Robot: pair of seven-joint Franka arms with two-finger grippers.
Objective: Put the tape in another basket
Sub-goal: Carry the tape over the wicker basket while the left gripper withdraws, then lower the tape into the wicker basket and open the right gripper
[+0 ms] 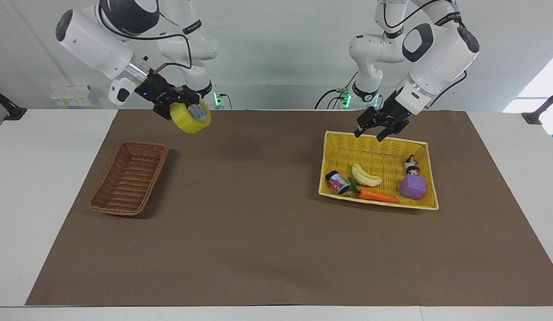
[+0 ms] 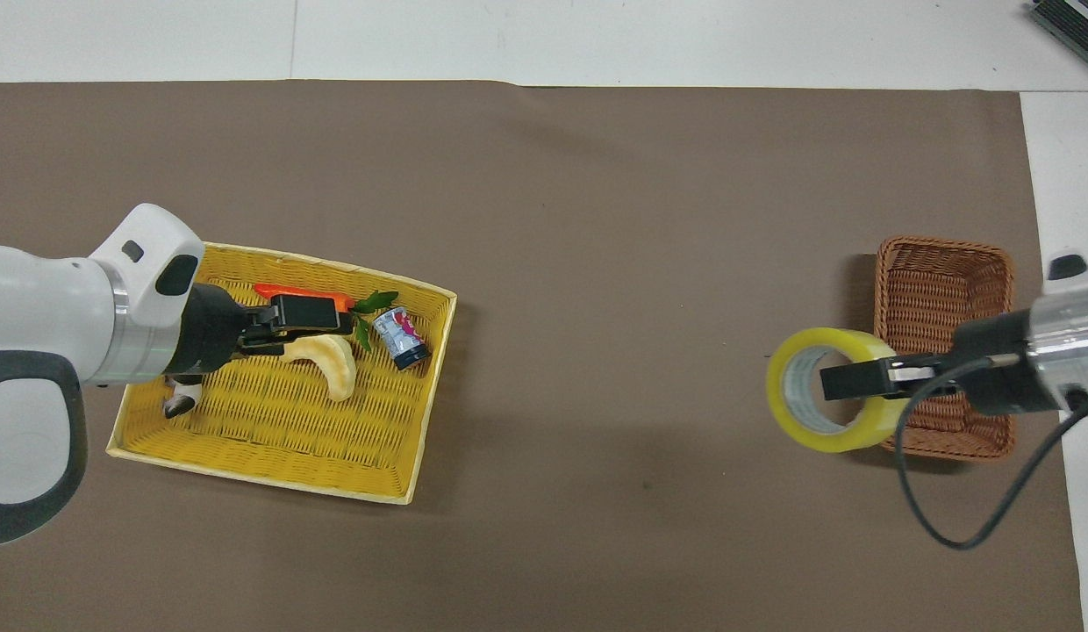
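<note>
Right pincer [image 1: 186, 108] raised, clamped tight, wrist angled down; left pincer [image 1: 380, 130] raised high, fingers spread, pointing downward.

Two glossy white arms with dark grey joint caps, black claws, and seemingly black trailing cables.
</note>
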